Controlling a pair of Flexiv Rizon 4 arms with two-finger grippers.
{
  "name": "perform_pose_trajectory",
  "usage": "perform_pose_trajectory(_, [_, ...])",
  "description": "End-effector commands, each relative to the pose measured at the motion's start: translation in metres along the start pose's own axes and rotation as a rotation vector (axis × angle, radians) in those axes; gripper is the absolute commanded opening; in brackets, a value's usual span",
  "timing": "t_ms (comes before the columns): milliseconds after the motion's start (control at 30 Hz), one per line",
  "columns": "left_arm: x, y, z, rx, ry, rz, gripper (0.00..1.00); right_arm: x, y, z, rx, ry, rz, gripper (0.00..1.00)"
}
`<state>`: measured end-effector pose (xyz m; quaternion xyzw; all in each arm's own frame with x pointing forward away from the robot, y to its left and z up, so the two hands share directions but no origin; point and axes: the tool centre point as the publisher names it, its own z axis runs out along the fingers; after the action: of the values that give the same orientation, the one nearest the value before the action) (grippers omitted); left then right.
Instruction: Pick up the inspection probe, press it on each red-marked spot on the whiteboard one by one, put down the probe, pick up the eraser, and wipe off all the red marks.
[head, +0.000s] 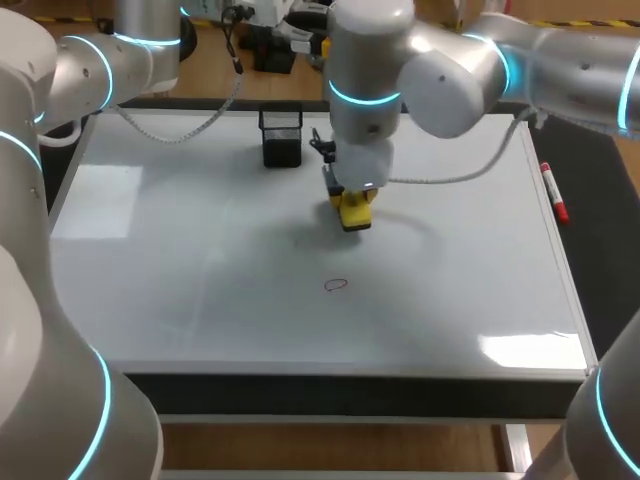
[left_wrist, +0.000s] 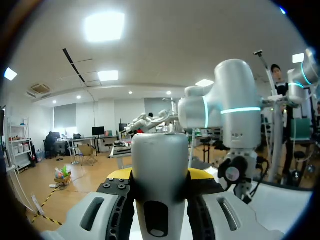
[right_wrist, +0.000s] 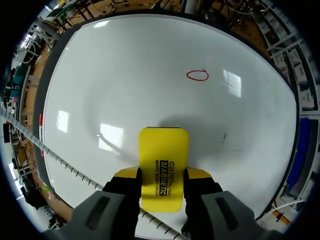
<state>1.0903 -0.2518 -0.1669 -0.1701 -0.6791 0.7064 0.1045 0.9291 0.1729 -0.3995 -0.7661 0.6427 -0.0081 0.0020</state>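
Wipe step, I'd say. The right gripper (right_wrist: 162, 174) is clamped on the yellow eraser (right_wrist: 164, 150), one finger on each long side, with the eraser sticking out past the tips. The only red ring (right_wrist: 197, 75) I can see lies ahead of it and a bit off to one side. The eraser's long axis points roughly that way, not dead on.

In the head view the eraser (head: 352, 211) is mid-board and the red ring (head: 337, 285) is nearer the front edge, apart from it. I can't tell whether the eraser face touches the whiteboard (head: 150, 250) or hangs just above — the shadow is broad and soft beside it.

The right arm is the nearer one. The left gripper (left_wrist: 160, 175) points out at the room, closed on a grey cylinder — the probe (left_wrist: 160, 150), I'd judge.

The board is flat and glossy. A black holder (head: 282, 137) sits at the back and a marker pen (head: 553, 192) lies off the right side, both well apart from the ring.
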Motion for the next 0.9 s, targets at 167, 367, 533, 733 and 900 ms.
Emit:
perform_pose_trajectory(167, [-0.007, 0.002, -0.003, 0.007, 0.102, -0.001, 0.0, -0.016, -0.015, 0.011, -0.025, 0.039, 0.0, 0.0])
perform_pose_trajectory(367, [-0.007, 0.002, -0.003, 0.007, 0.102, -0.001, 0.0, -0.022, -0.017, 0.017, -0.029, 0.046, -0.002, 0.0])
perform_pose_trajectory(533, [-0.007, 0.002, -0.003, 0.007, 0.102, -0.001, 0.0, -0.021, -0.017, 0.023, -0.043, 0.053, 0.001, 0.0])
perform_pose_trajectory(733, [-0.007, 0.002, -0.003, 0.007, 0.102, -0.001, 0.0, -0.013, -0.018, 0.027, -0.053, 0.058, 0.02, 0.0])
perform_pose_trajectory(900, [-0.007, 0.002, -0.003, 0.007, 0.102, -0.001, 0.0, -0.003, -0.018, 0.03, -0.06, 0.059, 0.046, 0.0])
